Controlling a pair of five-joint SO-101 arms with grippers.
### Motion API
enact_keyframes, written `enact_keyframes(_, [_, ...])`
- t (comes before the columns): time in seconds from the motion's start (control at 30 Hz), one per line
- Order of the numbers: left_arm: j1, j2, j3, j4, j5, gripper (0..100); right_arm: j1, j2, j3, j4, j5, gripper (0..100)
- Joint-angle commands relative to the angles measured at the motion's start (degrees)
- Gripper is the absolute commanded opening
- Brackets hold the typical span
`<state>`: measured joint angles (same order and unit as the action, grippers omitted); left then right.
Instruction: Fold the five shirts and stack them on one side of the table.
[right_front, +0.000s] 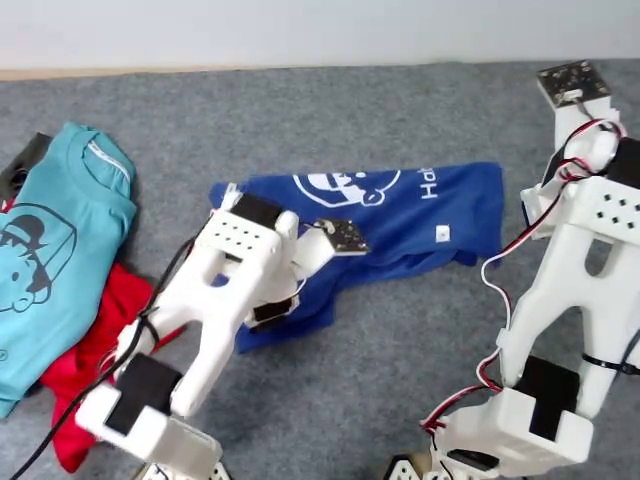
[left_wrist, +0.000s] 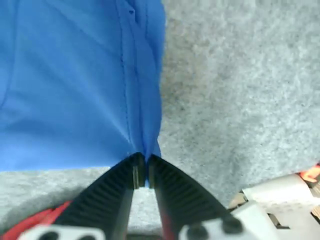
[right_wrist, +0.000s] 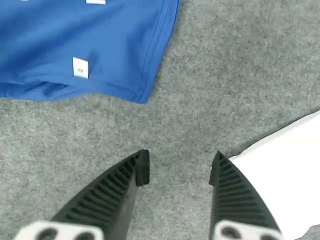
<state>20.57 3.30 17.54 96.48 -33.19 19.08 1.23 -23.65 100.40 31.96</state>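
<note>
Since the left fingers (left_wrist: 112, 192) clench just a hem of the blue shirt (left_wrist: 65, 85), it may slip; right fingers (right_wrist: 117, 187) gape empty.

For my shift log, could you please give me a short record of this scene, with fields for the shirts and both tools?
blue shirt: spread across the middle of the grey table, partly bunched.
left tool: shut on the blue shirt's edge.
right tool: open, over bare table, apart from the blue shirt.
teal shirt: at the table's side, lying over the red shirt.
</note>
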Motion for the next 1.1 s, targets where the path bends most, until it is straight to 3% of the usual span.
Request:
enact_keyframes(0.0, [-0.4,-3.5,4.1,-2.4,-0.4,0,0.5,-2.5,-2.8,2.2,0.6,20.5])
enact_keyframes(0.2, [-3.9,-3.5,9.6,-9.0,-0.2,0,0.5,-2.5,-2.8,2.2,0.6,20.5])
enact_keyframes(0.5, [-3.1,-4.0,6.8,-8.7,4.1,9,-2.2,-2.5,-2.7,2.2,0.6,20.6])
enact_keyframes(0.67, [-1.7,-4.0,0.8,-4.6,4.3,8,-3.3,-2.5,-2.7,2.2,0.5,20.6])
enact_keyframes(1.07, [-7.1,-4.0,-20.7,1.5,5.4,8,-3.3,-2.4,-2.7,2.1,0.5,20.6])
